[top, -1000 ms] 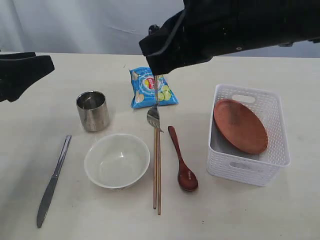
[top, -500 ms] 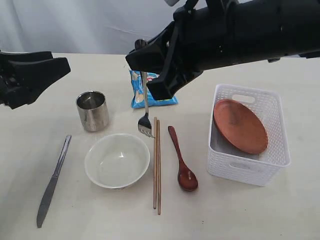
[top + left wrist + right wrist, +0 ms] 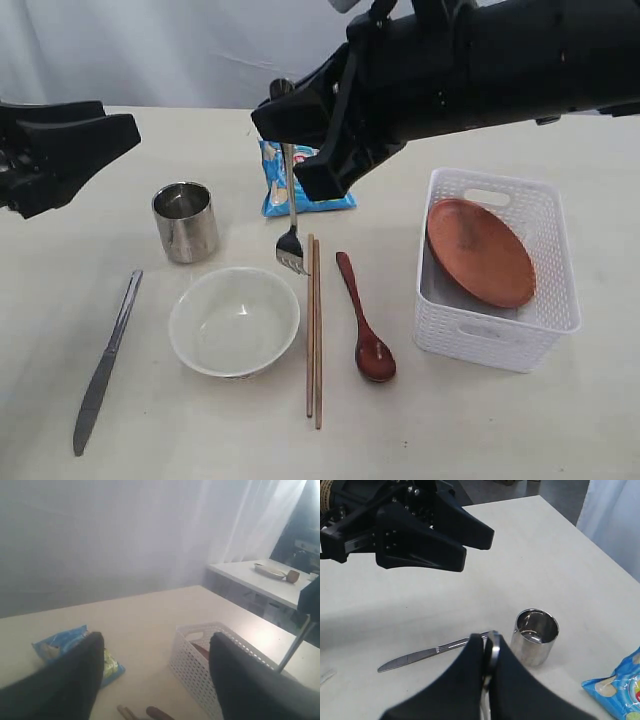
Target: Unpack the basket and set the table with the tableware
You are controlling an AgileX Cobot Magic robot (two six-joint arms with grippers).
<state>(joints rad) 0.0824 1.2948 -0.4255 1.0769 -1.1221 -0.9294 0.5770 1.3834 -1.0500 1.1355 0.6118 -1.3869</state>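
My right jaws were clamped on the fork (image 3: 290,242), which hung upright with its tines well above the counter (image 3: 500,420). My left jaws stood wide and empty, well beyond the bowl.

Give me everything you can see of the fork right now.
The fork is shiny steel with a slim, straight handle and a broader tined head. It hangs nearly upright, tines down, with the top of its handle pinched in the right gripper. Its head appears beside the white bowl and the far ends of the chopsticks. The tines hang clear of the bowl, the chopsticks and the table.
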